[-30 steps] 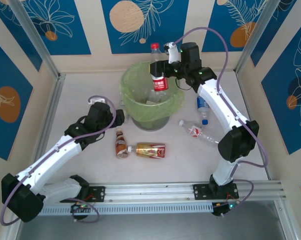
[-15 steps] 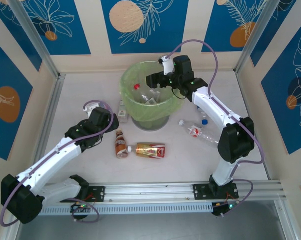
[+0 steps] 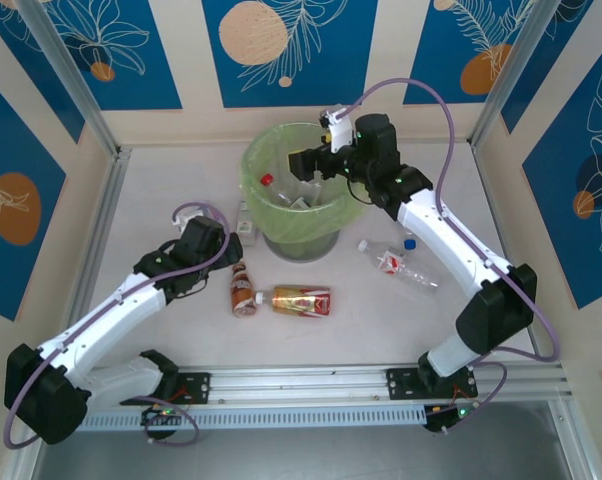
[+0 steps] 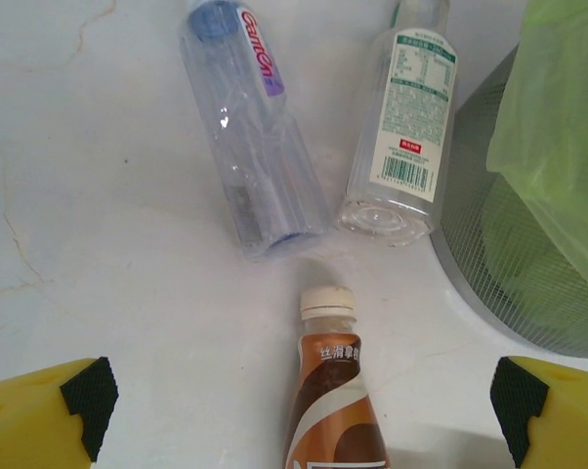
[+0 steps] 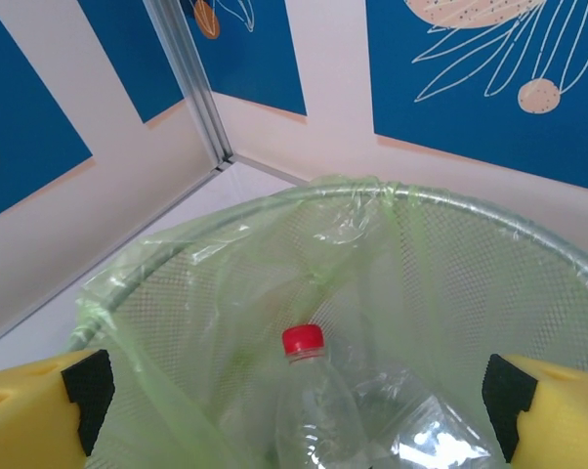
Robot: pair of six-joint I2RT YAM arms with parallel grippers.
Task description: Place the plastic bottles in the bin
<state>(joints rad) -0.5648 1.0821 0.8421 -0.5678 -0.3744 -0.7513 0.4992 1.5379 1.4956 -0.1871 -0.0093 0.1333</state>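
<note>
The bin (image 3: 257, 200), a grey mesh basket with a lime-green liner, stands at the back centre. My right gripper (image 3: 303, 167) hangs open over its mouth with nothing between its fingers. In the right wrist view a clear bottle with a red cap (image 5: 304, 342) lies inside the bin (image 5: 372, 191) below the right gripper (image 5: 299, 391). My left gripper (image 3: 237, 241) is open, low beside the bin. The left gripper (image 4: 304, 396) is above a brown bottle (image 4: 335, 391) with a white cap, not touching it. The brown bottle (image 3: 243, 287) lies on the table.
A red-gold bottle (image 3: 299, 300) lies beside the brown one. A clear bottle with a red label (image 3: 399, 265) and a blue cap (image 3: 409, 241) lie right of the bin. Two clear bottles (image 4: 255, 137) (image 4: 401, 127) lie left of the bin. Walls enclose the table.
My right gripper opened and the red-capped bottle it held above the bin dropped inside. My left gripper moved a little closer to the brown bottle.
</note>
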